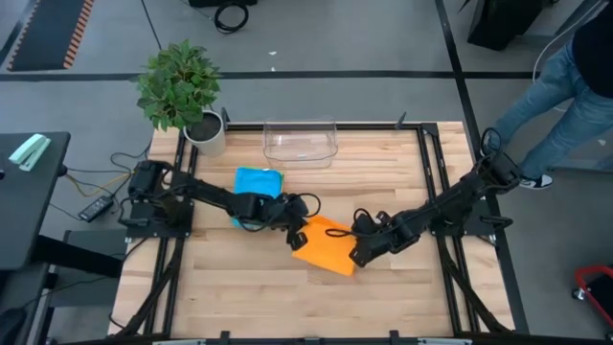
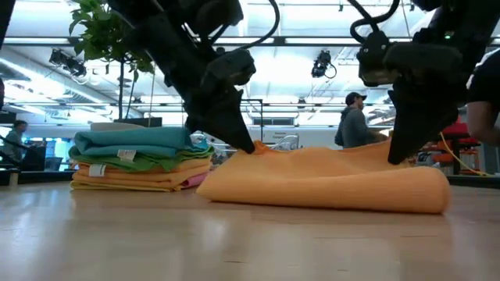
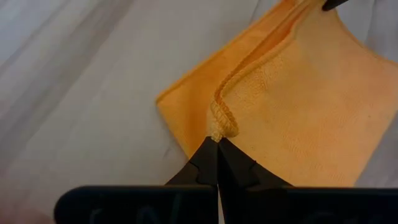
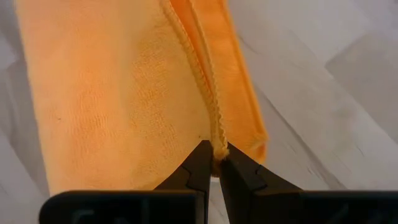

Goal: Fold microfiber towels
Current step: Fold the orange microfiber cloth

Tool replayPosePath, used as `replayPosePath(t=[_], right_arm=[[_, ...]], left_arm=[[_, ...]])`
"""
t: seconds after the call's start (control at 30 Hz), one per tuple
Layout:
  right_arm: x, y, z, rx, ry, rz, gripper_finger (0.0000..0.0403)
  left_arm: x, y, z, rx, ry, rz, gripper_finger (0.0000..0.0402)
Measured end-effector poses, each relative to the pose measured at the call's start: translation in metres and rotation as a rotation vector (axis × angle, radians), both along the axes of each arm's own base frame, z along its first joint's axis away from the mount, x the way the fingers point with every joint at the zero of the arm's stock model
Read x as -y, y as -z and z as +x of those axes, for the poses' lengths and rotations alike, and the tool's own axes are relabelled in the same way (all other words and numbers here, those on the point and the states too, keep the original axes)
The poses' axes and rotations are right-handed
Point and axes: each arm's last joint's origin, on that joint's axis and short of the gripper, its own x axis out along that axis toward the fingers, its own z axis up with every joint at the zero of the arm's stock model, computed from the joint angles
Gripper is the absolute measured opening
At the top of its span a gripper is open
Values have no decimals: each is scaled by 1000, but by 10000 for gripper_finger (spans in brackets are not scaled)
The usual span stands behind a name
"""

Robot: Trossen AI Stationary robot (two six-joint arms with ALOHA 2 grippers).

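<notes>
An orange microfiber towel [image 1: 326, 247] lies folded over itself at the table's middle. My left gripper [image 1: 295, 235] is shut on it at its left end and my right gripper [image 1: 358, 255] at its right end. In the low view the towel [image 2: 328, 183] rests flat on the wood with a rounded fold along its near side. A stack of folded towels [image 2: 141, 160], blue on top with green, orange, yellow and pink below, sits on the table behind and to the left; from above only its blue top [image 1: 257, 182] shows. My left gripper pinches the stitched corner of the towel's upper layer [image 3: 222, 124] between its two fingertips, slanting down from the table's left. That corner stands slightly raised; the rest lies on the layer below. My right gripper pinches the hemmed edge of the upper layer [image 4: 217, 134] at the towel's right end, slanting down from the right. The cloth beside the fingers lies slack on the lower layer.
A clear plastic bin [image 1: 300, 142] stands at the table's far edge, and a potted plant [image 1: 182, 91] at the far left corner. A person [image 1: 565, 96] stands beyond the far right corner. Bare wood [image 1: 287, 307] lies toward the near edge.
</notes>
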Motion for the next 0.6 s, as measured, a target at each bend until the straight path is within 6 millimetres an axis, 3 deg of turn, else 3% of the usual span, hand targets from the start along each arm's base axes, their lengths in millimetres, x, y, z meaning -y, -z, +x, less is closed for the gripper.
replayPosePath(t=[0.33, 0.5, 0.6], right_arm=[[-5, 2, -8, -40, 83, 47, 36], [-3, 2, -9, -52, 99, 33, 36], [-1, 2, -9, -53, 110, 26, 36]], left_arm=[[-4, -8, 8, 91, 95, 24, 12], [-10, 2, 10, 61, 97, 44, 7], [-14, 5, 11, 50, 87, 46, 28]])
